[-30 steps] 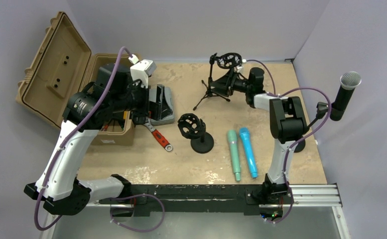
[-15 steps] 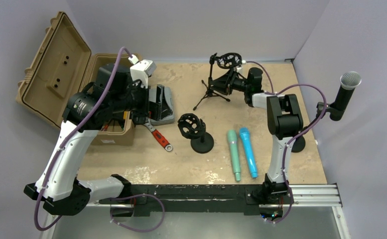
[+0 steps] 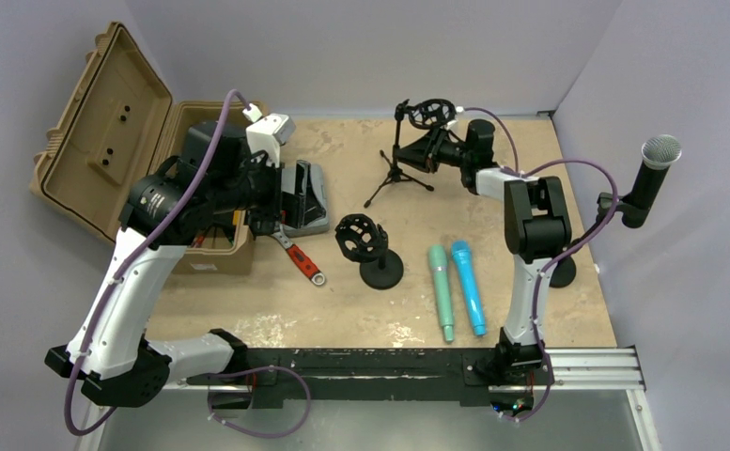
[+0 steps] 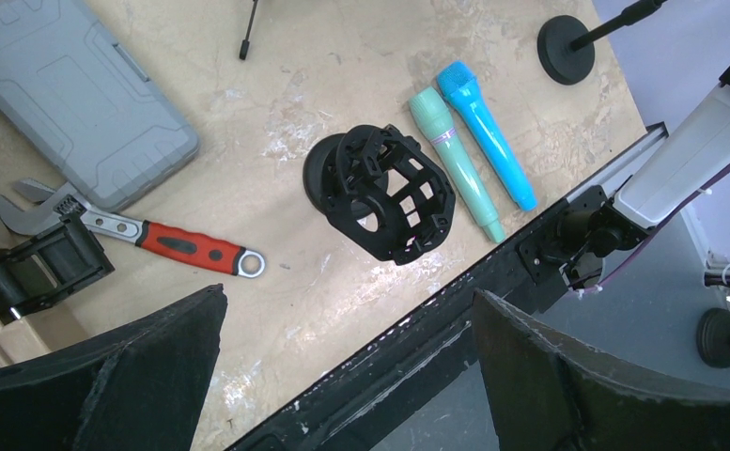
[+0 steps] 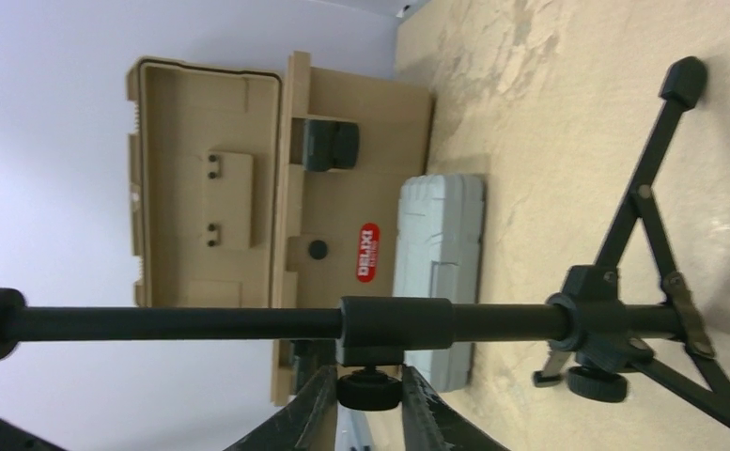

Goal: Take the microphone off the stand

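Fingers (image 5: 316, 413) of R gripper (image 5: 368, 418) stand close together at the tripod stand (image 5: 666, 282). Its small black knob (image 5: 370, 390) sits in the narrow gap betw. them. If they really press the knob, I cannot tell. Just past the tips, the pole (image 5: 201, 322) of this stand crosses my view, w/ a thicker collar (image 5: 396, 324) directly beside the knob. Further behind the pole I see the gray case (image 5: 441, 272), then the tan box (image 5: 248, 188) w/ lid open.

Fingers (image 4: 135, 385) of L gripper (image 4: 347, 301) are spread wide, nothing betw. them, high over the table (image 4: 276, 94). Straight ahead of them is the black shock mount (image 4: 394, 193) on a round base. To one side lies the wrench (image 4: 145, 237) w/ red handle. To the other side lie the teal mic (image 4: 455, 160) and blue mic (image 4: 488, 132), side by side.

The black mic (image 3: 657, 174), silver head up, sits in the clip of the mic stand (image 4: 567, 47) at the table's right edge. It is well apart from both grippers. From the R fingers it is far away, on the other side of the R arm's elbow.
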You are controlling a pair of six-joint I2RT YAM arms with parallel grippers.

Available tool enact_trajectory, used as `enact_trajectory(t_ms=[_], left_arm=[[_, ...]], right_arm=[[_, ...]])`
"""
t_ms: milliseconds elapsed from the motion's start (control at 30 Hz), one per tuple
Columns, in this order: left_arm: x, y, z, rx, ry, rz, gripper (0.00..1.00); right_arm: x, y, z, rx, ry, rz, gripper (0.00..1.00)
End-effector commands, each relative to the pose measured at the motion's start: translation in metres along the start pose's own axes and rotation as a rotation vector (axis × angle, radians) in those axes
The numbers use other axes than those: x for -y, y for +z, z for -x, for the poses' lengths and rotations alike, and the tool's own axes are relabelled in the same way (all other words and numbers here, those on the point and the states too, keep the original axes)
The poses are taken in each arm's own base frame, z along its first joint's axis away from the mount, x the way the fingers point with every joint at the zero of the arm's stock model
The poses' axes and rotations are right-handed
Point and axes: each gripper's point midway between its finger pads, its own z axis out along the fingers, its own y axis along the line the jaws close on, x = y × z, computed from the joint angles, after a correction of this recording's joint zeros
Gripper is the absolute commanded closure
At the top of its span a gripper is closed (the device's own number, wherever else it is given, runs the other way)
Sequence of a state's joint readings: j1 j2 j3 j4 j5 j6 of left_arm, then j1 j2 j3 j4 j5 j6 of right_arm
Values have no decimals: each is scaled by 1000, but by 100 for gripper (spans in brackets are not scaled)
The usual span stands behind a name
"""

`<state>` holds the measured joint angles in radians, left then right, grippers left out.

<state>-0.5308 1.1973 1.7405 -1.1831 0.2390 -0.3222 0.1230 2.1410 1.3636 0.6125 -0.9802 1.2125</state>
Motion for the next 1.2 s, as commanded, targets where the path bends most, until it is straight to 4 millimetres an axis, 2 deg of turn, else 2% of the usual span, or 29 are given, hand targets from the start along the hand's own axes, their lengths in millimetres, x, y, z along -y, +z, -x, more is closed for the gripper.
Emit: enact_trajectory(t_ms=[0,67,133,400,500,633,800,867,1000,1167], left_arm=[[6,-3,8,41,2,-25,0],[5,-3,8,42,1,-21,0],[5,-3,7,38,-2,-20,0],[5,-3,7,38,-3,-17,0],[6,-4,10,44,-1,-19,0],[6,-4,9,40,2,-21,0],[5,-6,9,40,4,-16,0],[5,-7,8,41,5,-13,0],[4,-8,7,38,7,-7,0],[5,-7,7,39,9,-11,0]], right_arm=[[0,6,11,17,-105,-63,78],[6,5,12,23,-145,-119,91],[12,5,12,21,-212,-197,98],[19,3,10,47,-466,-486,100],[15,1,6,44,-509,-494,88],[7,7,-4,-6,-486,-420,72],[-15,6,-11,4,-433,-313,54],[-20,-1,-13,16,-394,-276,50],[-20,-15,-17,25,-347,-266,49],[-10,-43,-16,42,-312,-387,48]])
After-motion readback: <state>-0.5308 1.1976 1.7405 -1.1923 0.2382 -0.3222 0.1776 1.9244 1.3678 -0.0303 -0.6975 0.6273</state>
